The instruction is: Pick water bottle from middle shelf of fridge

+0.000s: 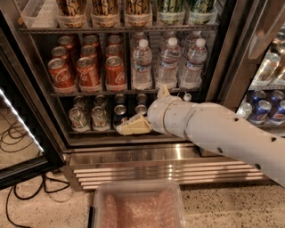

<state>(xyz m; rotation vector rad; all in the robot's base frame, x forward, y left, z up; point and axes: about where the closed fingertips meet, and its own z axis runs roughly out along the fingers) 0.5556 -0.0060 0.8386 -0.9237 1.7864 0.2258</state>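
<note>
Three clear water bottles with white caps stand on the right half of the middle shelf [89, 93] of the fridge [133, 156]; the left one [142, 64] is next to the red Coca-Cola cans [88, 71]. My gripper [132, 126] is open and empty, with cream fingers pointing left. It hangs in front of the lower shelf, below and a little left of the left bottle. My white arm [213, 129] comes in from the right and hides part of the lower shelf.
Green and dark cans [100, 116] stand on the lower shelf behind the gripper. Tall patterned cans [104, 6] fill the shelf above. A clear bin [138, 207] sits below in front of the fridge. The open door [22, 147] and cables [18, 133] are at left. Blue cans [262, 109] are in the right section.
</note>
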